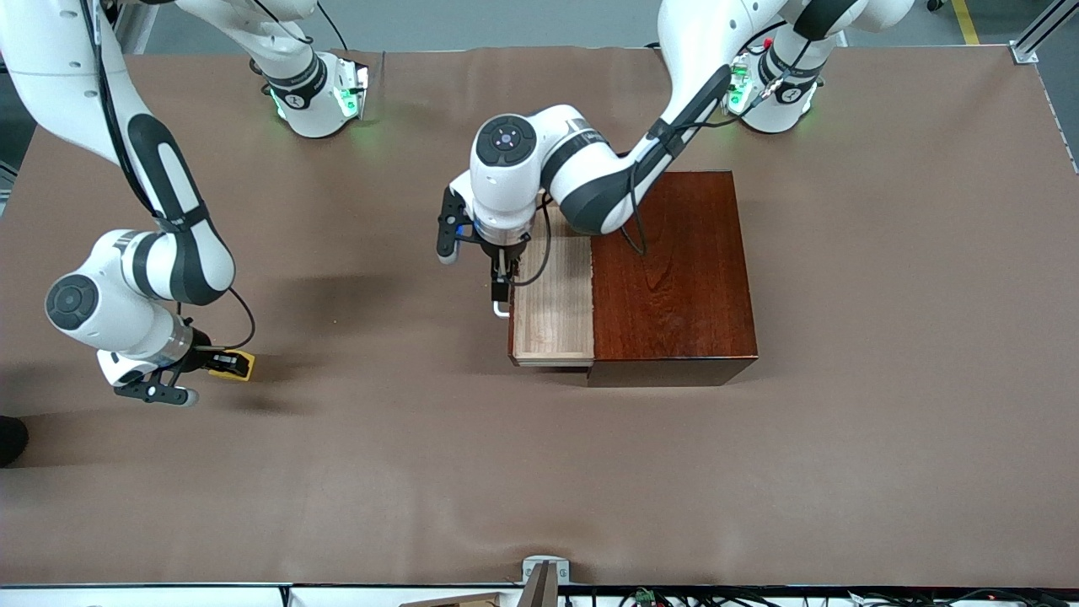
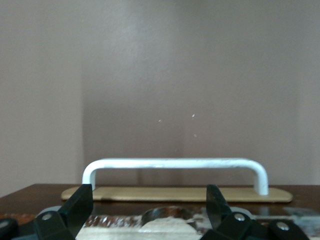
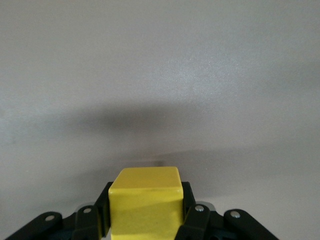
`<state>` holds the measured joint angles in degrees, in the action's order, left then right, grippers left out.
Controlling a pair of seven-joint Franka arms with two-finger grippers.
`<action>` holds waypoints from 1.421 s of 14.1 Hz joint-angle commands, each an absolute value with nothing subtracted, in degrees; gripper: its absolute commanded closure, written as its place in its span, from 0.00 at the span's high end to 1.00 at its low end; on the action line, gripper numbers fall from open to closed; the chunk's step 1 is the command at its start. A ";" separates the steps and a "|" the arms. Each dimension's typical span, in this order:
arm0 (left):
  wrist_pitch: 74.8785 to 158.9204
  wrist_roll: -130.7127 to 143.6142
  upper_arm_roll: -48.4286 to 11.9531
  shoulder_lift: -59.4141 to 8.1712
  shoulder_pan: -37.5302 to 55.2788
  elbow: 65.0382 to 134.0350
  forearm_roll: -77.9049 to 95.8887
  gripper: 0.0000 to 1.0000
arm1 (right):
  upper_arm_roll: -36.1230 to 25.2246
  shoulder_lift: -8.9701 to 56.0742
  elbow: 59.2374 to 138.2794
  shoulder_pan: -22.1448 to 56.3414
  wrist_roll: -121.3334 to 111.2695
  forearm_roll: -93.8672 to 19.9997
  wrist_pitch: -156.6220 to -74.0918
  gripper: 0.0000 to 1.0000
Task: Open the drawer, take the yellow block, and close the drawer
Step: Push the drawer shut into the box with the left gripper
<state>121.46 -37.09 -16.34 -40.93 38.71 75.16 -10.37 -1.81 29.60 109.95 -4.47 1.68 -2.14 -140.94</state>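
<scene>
The drawer [image 1: 552,295] stands pulled out of the dark reddish-brown box [image 1: 674,270] toward the right arm's end, its pale wood inside bare. Its white handle [image 1: 501,310] shows across the left wrist view [image 2: 175,164]. My left gripper [image 1: 501,291] hangs over the drawer's front edge at the handle, open [image 2: 149,197], with both fingers short of the bar and nothing between them. My right gripper [image 1: 221,364] is shut on the yellow block [image 1: 234,365], low over the table at the right arm's end. The block fills the space between the fingers in the right wrist view [image 3: 145,200].
The brown table cover [image 1: 539,472] runs wide on all sides of the box. A small metal bracket [image 1: 544,573] sits at the table edge nearest the camera.
</scene>
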 commanded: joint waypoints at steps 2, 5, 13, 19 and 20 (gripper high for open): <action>121.20 -38.06 -16.00 -41.57 38.85 73.92 -12.47 1.00 | -0.70 30.50 109.25 -5.71 1.58 -2.90 -143.17 0.00; 120.94 -38.23 -16.00 -41.57 38.67 74.09 -12.83 1.00 | -0.70 31.63 109.34 -5.62 2.11 -3.08 -144.75 0.00; 114.62 -41.13 -16.00 -42.01 37.79 74.36 -13.27 1.00 | -0.70 32.43 109.60 -5.63 2.29 -3.16 -145.02 0.14; 111.28 -40.52 -16.00 -41.84 35.51 74.27 -12.74 1.00 | -0.70 32.61 109.69 -5.45 2.11 -3.16 -145.20 1.00; 110.31 -40.43 -16.00 -41.75 35.51 74.27 -12.83 1.00 | -0.70 32.61 109.69 -5.45 2.11 -3.16 -145.20 1.00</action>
